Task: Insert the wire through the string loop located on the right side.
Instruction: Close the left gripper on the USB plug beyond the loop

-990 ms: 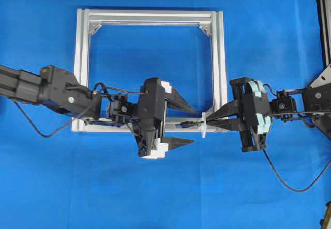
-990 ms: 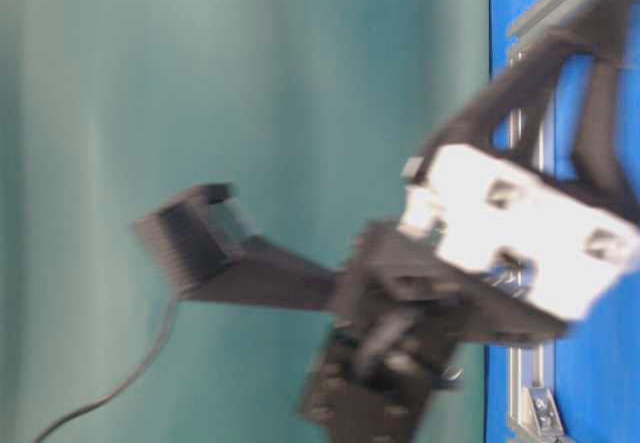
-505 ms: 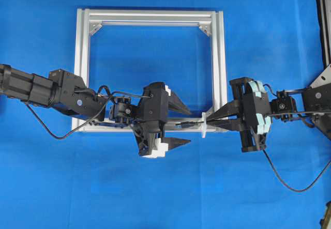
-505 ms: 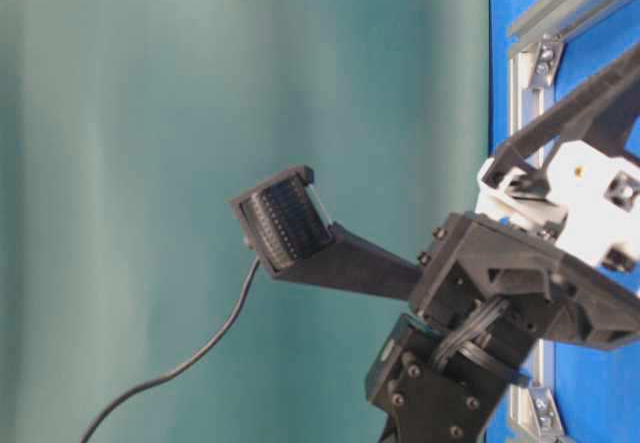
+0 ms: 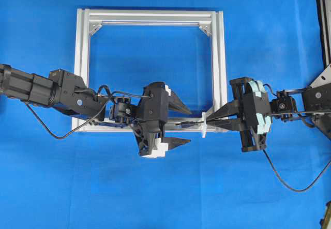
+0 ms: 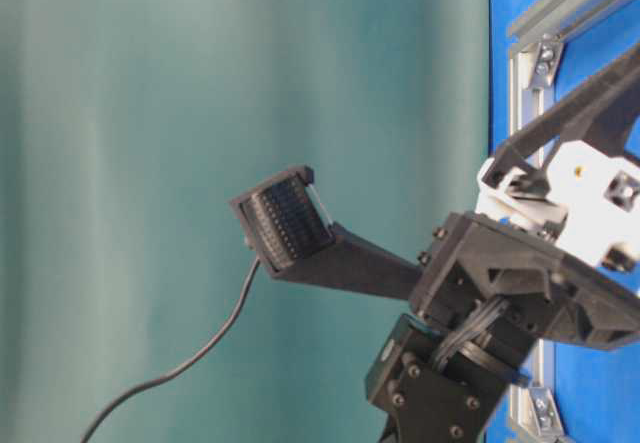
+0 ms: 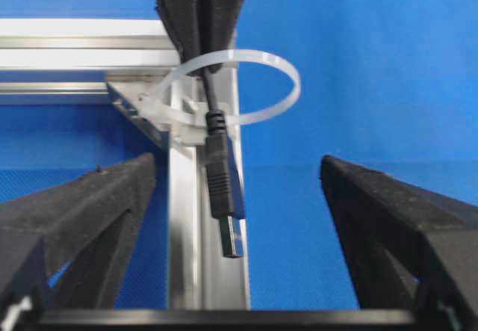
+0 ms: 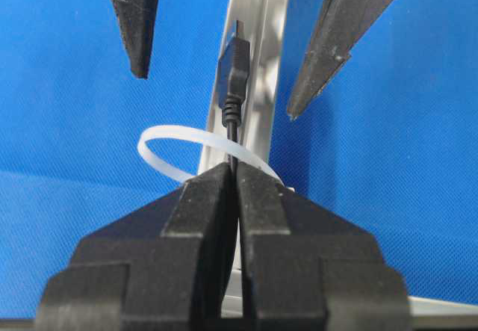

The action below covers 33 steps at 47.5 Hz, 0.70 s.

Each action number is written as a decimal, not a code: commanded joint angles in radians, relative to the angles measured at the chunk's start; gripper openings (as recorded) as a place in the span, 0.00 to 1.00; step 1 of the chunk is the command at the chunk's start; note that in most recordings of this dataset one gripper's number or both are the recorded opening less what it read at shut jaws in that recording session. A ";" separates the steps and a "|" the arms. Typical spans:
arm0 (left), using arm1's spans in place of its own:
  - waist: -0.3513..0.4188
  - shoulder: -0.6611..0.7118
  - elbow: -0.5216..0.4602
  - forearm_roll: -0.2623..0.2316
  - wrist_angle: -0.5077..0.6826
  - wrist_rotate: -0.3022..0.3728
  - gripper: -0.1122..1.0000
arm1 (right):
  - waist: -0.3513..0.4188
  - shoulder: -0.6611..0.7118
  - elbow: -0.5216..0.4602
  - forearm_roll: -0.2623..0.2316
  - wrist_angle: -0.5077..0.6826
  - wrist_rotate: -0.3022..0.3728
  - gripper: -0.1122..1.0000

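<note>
Right end effector point(image 8: 233, 189) is pinching the wire point(image 7: 221, 174), whose plug is poking through the string loop point(image 7: 243, 84) at the frame's point(image 5: 85, 58) near right corner, lying between the left end effector's point(image 5: 185, 126) spread fingers.

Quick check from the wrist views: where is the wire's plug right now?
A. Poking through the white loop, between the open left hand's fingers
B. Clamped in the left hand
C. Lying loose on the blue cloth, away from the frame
A: the plug hangs past the string loop, and the right hand pinches the wire behind it, while the left hand stands open on both sides.
</note>
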 commanded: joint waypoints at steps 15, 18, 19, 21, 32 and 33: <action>0.009 -0.021 -0.015 0.000 -0.009 -0.003 0.81 | 0.002 -0.008 -0.015 -0.002 -0.005 -0.002 0.07; 0.011 -0.020 -0.018 0.000 -0.009 -0.003 0.67 | 0.002 -0.008 -0.015 -0.003 -0.005 -0.002 0.07; 0.012 -0.020 -0.020 0.000 -0.009 -0.003 0.62 | 0.002 -0.008 -0.015 -0.002 -0.005 -0.002 0.07; 0.014 -0.020 -0.018 0.000 -0.008 -0.003 0.48 | 0.000 -0.008 -0.014 -0.002 -0.005 -0.002 0.07; 0.017 -0.021 -0.020 0.000 0.003 -0.003 0.17 | 0.002 -0.009 -0.014 -0.003 0.008 -0.003 0.07; 0.017 -0.020 -0.020 0.000 0.003 -0.003 0.17 | 0.002 -0.008 -0.014 -0.005 0.011 -0.003 0.07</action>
